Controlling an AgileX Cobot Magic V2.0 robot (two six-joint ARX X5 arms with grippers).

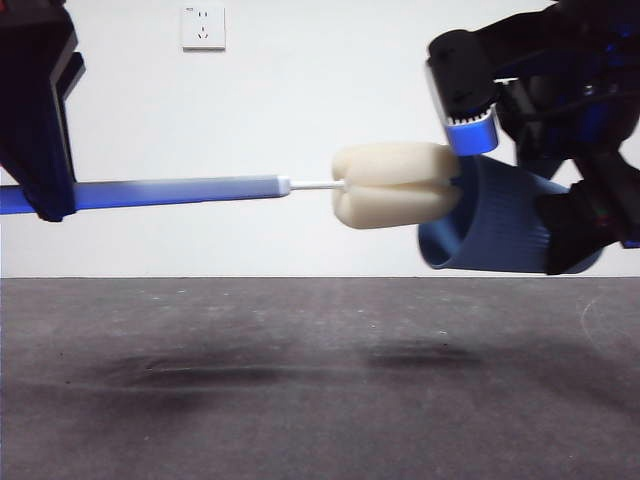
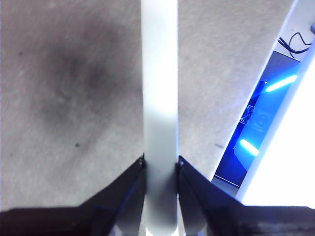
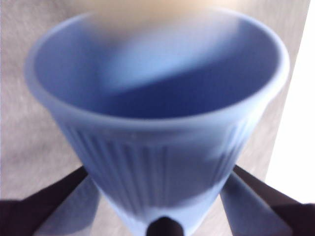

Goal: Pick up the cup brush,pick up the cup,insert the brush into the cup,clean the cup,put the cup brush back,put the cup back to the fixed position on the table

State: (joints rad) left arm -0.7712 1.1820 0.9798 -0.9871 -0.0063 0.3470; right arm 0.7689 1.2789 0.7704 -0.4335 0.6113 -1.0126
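My left gripper (image 1: 45, 195) at the left of the front view is shut on the cup brush handle (image 1: 180, 190), holding it level above the table (image 1: 300, 380). The handle also shows between my jaws in the left wrist view (image 2: 159, 123). The cream-yellow sponge head (image 1: 392, 185) sits at the mouth of the blue ribbed cup (image 1: 500, 225), its tip just at the rim. My right gripper (image 1: 580, 225) is shut on the cup near its base, holding it on its side with the mouth toward the brush. The cup fills the right wrist view (image 3: 157, 123), the blurred sponge (image 3: 147, 7) at its rim.
A white wall with a socket plate (image 1: 203, 27) stands behind the table. Shadows of the brush and cup lie on the table below them.
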